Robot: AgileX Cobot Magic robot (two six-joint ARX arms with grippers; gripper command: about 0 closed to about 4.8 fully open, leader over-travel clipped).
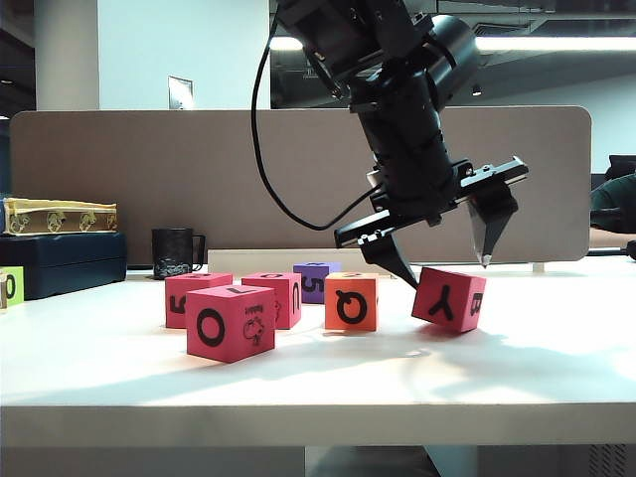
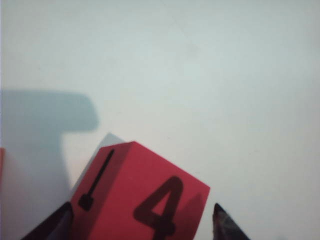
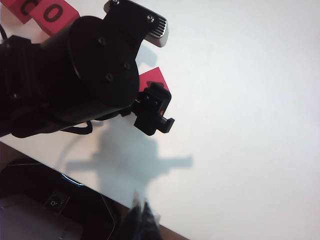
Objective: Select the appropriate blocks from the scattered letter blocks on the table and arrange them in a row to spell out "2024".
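On the table [image 1: 556,368] we see the letter blocks in a loose line: a pinkish-red cube with a 5 [image 1: 191,296] at the far left, a pinkish-red cube with a bold O [image 1: 230,322] in front of it nearest the table's front edge, another pinkish-red cube [image 1: 277,296] just behind and beside that one, then a purple cube [image 1: 315,281] set further back, and an orange cube with a Q [image 1: 351,302]. To the right of the orange cube, apart from it by a small gap, a pinkish-red cube marked Y [image 1: 448,299] sits tilted, one lower edge lifted off the tabletop. Behind the blocks a grey partition [image 1: 149,179] closes off the rear of the table; a black mug [image 1: 174,252] and a dark case [image 1: 60,260] with a yellow patterned box [image 1: 58,216] on top stand at the back left.

The left gripper [image 1: 447,266] hangs above the tilted cube with its fingers spread wide, one tip close to the cube's upper left corner, the other above its right side. In the left wrist view the same cube [image 2: 137,197] shows a 4 and a dash between the two fingertips [image 2: 220,215], with a gap visible on the right; whether the other tip touches, we cannot tell. It grips nothing.

The right gripper [image 3: 141,220] hovers off to the side over the table's edge, well apart from the blocks, its dark tips pressed together on nothing.
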